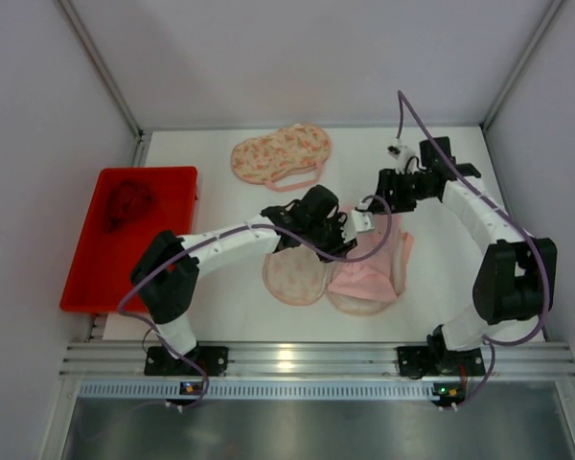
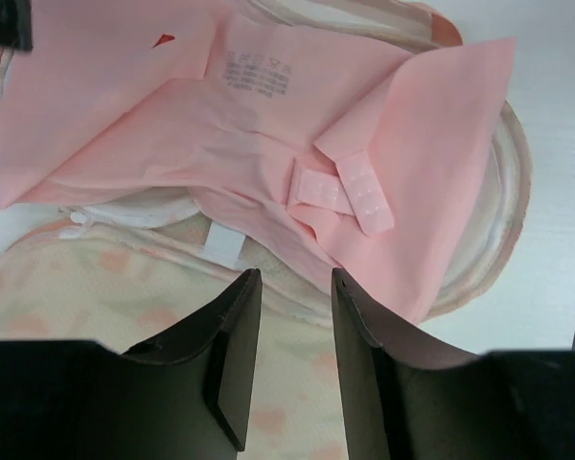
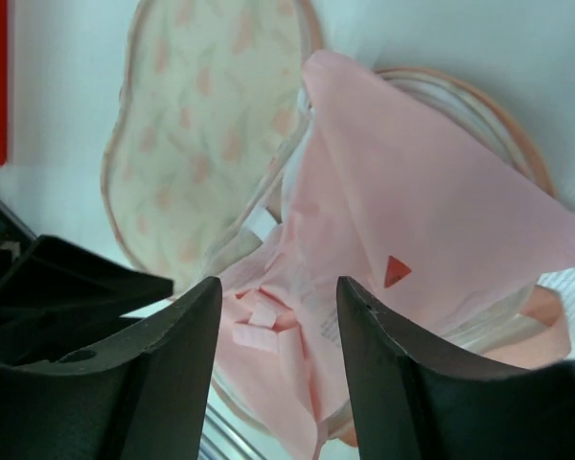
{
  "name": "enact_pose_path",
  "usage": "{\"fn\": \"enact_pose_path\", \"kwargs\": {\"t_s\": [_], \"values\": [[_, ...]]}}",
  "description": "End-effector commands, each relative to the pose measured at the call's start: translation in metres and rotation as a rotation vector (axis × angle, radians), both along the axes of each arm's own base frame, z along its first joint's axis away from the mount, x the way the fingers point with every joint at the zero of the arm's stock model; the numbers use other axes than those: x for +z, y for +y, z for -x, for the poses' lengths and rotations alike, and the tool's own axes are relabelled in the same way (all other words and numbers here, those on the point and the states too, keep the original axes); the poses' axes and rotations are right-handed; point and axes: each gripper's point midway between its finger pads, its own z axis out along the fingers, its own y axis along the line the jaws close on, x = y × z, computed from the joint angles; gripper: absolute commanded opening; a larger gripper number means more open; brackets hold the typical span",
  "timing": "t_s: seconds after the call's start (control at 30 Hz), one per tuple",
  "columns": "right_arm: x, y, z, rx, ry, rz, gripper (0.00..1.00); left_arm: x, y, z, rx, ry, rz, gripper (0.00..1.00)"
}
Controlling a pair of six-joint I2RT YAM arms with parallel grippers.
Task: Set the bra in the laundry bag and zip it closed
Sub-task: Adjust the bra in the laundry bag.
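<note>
The pink bra (image 1: 366,278) is seen laid in the opened laundry bag (image 1: 289,276), which is left unfolded and unzipped, while the left gripper (image 2: 293,280) and right gripper (image 3: 278,287) are held partly open above it, gripping nothing

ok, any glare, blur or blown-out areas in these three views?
Top external: even light, one glare spot on the aluminium rail. Left wrist: label print on the pink bra too soft to read. Right wrist: near fingers dark and featureless, white table light grey, not blown out.
</note>
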Motion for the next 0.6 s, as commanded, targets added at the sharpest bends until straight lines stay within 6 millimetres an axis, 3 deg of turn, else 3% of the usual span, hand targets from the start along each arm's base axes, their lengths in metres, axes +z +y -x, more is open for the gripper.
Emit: {"fn": "enact_pose_path", "kwargs": {"t_s": [0.0, 0.2, 0.3, 0.4, 0.47, 0.5, 0.57], "values": [[-0.006, -0.027, 0.016, -0.072, 0.038, 0.025, 0.51, 0.016, 0.01, 0.016, -0.059, -0.045, 0.021, 0.41], [-0.049, -0.077, 0.033, -0.247, 0.123, 0.043, 0.47, -0.009, 0.009, 0.058, -0.226, -0.145, -0.068, 0.41], [-0.063, -0.094, 0.027, -0.315, 0.12, 0.044, 0.43, -0.012, 0.004, 0.065, -0.243, -0.155, -0.079, 0.41], [-0.068, -0.105, 0.019, -0.362, 0.113, 0.039, 0.41, -0.008, -0.001, 0.052, -0.178, -0.133, -0.07, 0.41], [-0.069, -0.11, 0.015, -0.381, 0.104, 0.036, 0.41, 0.014, -0.012, 0.044, -0.16, -0.041, 0.013, 0.41], [-0.072, -0.113, 0.016, -0.39, 0.11, 0.039, 0.4, 0.011, -0.002, 0.028, -0.122, 0.003, 0.003, 0.41], [-0.077, -0.114, 0.016, -0.394, 0.111, 0.039, 0.4, 0.02, 0.002, 0.019, -0.144, -0.016, 0.023, 0.42]]}}
